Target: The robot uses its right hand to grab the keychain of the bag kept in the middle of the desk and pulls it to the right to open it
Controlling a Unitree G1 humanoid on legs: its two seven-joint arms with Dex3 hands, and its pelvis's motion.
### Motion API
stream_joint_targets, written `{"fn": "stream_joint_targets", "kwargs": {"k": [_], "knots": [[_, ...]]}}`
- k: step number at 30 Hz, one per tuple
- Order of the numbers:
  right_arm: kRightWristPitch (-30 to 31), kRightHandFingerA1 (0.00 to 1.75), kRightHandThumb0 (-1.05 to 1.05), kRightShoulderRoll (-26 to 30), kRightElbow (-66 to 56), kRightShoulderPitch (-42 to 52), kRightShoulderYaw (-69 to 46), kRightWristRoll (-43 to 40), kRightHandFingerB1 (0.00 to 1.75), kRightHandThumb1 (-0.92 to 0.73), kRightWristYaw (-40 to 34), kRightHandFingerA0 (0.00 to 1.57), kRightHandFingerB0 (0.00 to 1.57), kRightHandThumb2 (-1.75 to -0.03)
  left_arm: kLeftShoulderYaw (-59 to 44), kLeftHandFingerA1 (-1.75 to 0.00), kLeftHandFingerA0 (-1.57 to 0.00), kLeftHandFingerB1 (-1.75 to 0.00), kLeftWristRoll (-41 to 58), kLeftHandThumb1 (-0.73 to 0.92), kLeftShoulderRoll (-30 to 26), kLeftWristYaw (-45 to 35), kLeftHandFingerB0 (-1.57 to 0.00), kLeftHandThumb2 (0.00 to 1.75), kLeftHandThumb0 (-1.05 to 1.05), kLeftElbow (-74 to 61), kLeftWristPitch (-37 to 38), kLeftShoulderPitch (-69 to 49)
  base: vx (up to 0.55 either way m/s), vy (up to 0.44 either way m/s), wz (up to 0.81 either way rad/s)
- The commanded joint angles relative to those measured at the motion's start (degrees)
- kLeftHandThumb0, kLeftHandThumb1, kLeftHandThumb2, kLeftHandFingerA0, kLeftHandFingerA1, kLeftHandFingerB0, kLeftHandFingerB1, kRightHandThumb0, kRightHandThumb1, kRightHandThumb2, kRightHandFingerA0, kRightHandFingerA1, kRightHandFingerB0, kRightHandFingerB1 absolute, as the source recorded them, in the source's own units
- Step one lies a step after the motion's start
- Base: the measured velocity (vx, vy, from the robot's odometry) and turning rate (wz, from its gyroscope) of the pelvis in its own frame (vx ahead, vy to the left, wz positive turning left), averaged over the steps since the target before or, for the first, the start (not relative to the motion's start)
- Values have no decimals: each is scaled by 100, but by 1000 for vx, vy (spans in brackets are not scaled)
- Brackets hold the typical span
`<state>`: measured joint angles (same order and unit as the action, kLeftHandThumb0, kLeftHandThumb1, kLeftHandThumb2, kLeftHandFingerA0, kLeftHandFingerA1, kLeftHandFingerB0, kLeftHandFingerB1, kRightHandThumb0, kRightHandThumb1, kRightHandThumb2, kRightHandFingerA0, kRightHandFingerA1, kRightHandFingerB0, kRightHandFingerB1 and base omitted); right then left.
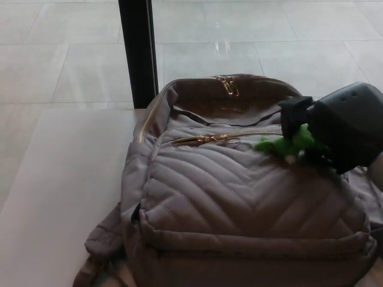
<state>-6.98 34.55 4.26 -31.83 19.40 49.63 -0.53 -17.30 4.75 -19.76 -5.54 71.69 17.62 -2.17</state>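
Note:
A grey-brown quilted backpack [239, 197] lies on the pale desk [60, 191], its top towards the window. A gold zipper line [221, 137] runs across the front pocket from left to right. My right hand [341, 125] is at the bag's upper right, shut on a green plush keychain [286, 143] that is tied to the zipper's pull. The left hand does not show.
A black window post [136, 51] stands behind the bag, with tiled floor beyond the glass. A second gold zip pull [227, 85] sits on the bag's top edge. Bare desk lies to the left of the bag.

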Motion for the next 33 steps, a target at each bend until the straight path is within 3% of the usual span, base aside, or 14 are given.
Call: {"fn": "stream_joint_targets", "kwargs": {"k": [1, 6, 10, 12, 16, 19, 23, 26, 28, 29, 32, 33], "knots": [[-1040, 175, -14, 938, 739, -19, -241, 238, 146, -35, -1003, 92, 82, -94, -69, -53, -77, -47, 68, 92, -69, 35, -59, 78, -83, 29, 3, -132, 0, 0, 0], [-1294, 175, -20, 1126, 1018, 86, -324, 167, 146, -38, -1456, 94, 82, -101, -99, -53, -82, -47, 63, 92, -75, 30, -64, 78, -81, 72, 6, -146, 0, 0, 0], [-1273, 175, -17, 1124, 832, 178, -318, 167, 149, -39, -1345, 90, 78, -87, -98, -54, -82, -48, 45, 92, -47, 30, -64, 76, -83, 82, 46, -174, 0, 0, 0], [-1229, 175, -18, 1162, 840, 147, -321, 326, 148, -39, -1487, 91, 78, -91, -126, -53, -78, -47, 77, 92, -68, -71, -59, 78, -85, 46, 131, -225, 0, 0, 0], [-1194, 175, -22, 1325, 1109, 89, -496, 316, 148, -45, -1635, 89, 77, -94, -193, -55, -82, -47, 115, 92, -47, 3, -66, 76, -83, 40, 16, -183, 0, 0, 0], [-1383, 175, -19, 1520, 1594, 32, -711, 133, 153, -31, -1844, 88, 77, -108, -211, -54, -81, -46, 121, 92, -40, -29, -66, 76, -83, 56, 7, -168, 0, 0, 0], [-1452, 175, -19, 1846, 2246, 120, -879, 234, 151, -33, -2334, 89, 80, -108, -195, -53, -79, -46, 102, 92, -60, -65, -60, 77, -86, 62, 46, -238, 0, 0, 0], [-1264, 174, -22, 2118, 2643, 149, -802, 464, 151, -41, -2447, 85, 76, -90, -187, -53, -79, -47, 93, 92, -65, -55, -60, 78, -82, 53, 61, -262, 0, 0, 0], [-1439, 173, -15, 2273, 3065, 142, -782, 467, 143, -34, -2875, 88, 79, -97, -163, -52, -75, -47, 73, 92, -76, -103, -58, 79, -84, 43, 113, -301, 0, 0, 0], [-1467, 175, -15, 2317, 3204, 120, -769, 470, 149, -32, -2955, 86, 74, -98, -169, -53, -75, -47, 80, 92, -76, -108, -59, 78, -84, 50, 114, -298, 0, 0, 0], [-1582, 167, -19, 2354, 3402, 152, -824, 292, 139, -45, -2932, 86, 80, -80, -195, -53, -75, -47, 113, 92, -65, -109, -59, 78, -85, 45, 82, -292, 0, 0, 0], [-1655, 169, -19, 2359, 3460, 164, -816, 274, 142, -42, -3015, 87, 79, -84, -186, -53, -76, -47, 106, 92, -67, -131, -58, 78, -85, 42, 102, -302, 0, 0, 0]]}}
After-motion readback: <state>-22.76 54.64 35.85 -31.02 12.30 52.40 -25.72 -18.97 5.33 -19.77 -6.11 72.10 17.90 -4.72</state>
